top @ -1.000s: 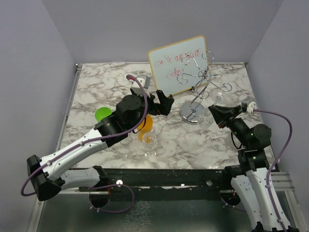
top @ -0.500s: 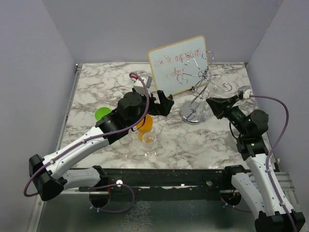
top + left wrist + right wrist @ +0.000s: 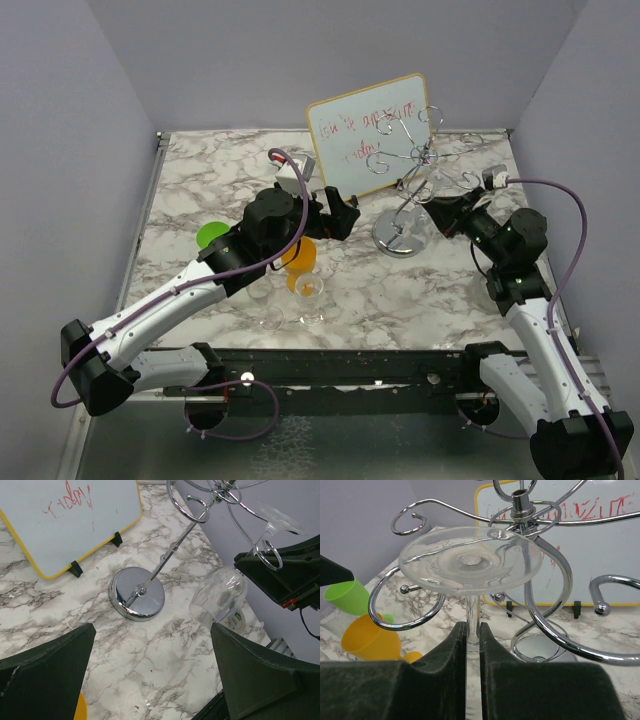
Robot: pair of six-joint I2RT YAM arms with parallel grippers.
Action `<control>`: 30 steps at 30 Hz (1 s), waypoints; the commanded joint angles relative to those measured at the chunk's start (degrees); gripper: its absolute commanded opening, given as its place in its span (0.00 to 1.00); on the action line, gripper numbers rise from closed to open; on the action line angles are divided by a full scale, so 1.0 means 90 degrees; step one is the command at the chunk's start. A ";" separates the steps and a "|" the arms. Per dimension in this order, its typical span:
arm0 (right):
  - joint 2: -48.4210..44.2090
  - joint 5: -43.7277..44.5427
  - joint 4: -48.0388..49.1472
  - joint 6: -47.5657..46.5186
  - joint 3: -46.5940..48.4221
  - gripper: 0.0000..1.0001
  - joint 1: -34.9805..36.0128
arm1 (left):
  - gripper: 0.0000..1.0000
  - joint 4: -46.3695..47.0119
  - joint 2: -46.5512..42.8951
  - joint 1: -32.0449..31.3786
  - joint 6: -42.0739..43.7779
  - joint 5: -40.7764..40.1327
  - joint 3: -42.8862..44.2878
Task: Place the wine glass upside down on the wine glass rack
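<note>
The wine glass [image 3: 470,560] hangs upside down, its round foot up among the looped arms of the silver wine glass rack [image 3: 521,505]. My right gripper [image 3: 472,630] is shut on the glass stem just below the foot. In the left wrist view the bowl [image 3: 218,596] hangs right of the rack's disc base [image 3: 136,599], with the foot beside a curled loop. In the top view the right gripper [image 3: 450,212] holds the glass [image 3: 422,222] beside the rack [image 3: 410,190]. My left gripper [image 3: 340,215] is open and empty, hovering left of the base, its jaws wide apart [image 3: 152,630].
A tilted whiteboard [image 3: 365,135] with red writing stands behind the rack. Orange cups [image 3: 300,262] and a green cup [image 3: 212,236] lie under the left arm. Two clear glasses [image 3: 310,295] stand near the front edge. Walls close the table on three sides.
My right gripper has carried the glass away from the front edge, in against the rack's arms. The left arm has shifted only slightly.
</note>
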 commanded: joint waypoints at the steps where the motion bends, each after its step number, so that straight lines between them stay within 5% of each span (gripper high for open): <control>1: 0.0161 -0.0340 0.0093 0.0063 0.0343 0.01 0.0042 | 0.99 -0.0014 -0.0006 0.0064 -0.0064 0.0207 -0.0057; 13: 0.0435 -0.0346 0.0060 0.0153 0.0455 0.01 0.0342 | 0.99 -0.0008 -0.0019 0.0104 -0.0109 0.0242 -0.0135; 30: 0.0450 -0.1562 0.1028 0.0773 0.0240 0.01 0.0378 | 0.99 -0.0025 -0.0032 0.0158 -0.0113 0.0281 -0.0186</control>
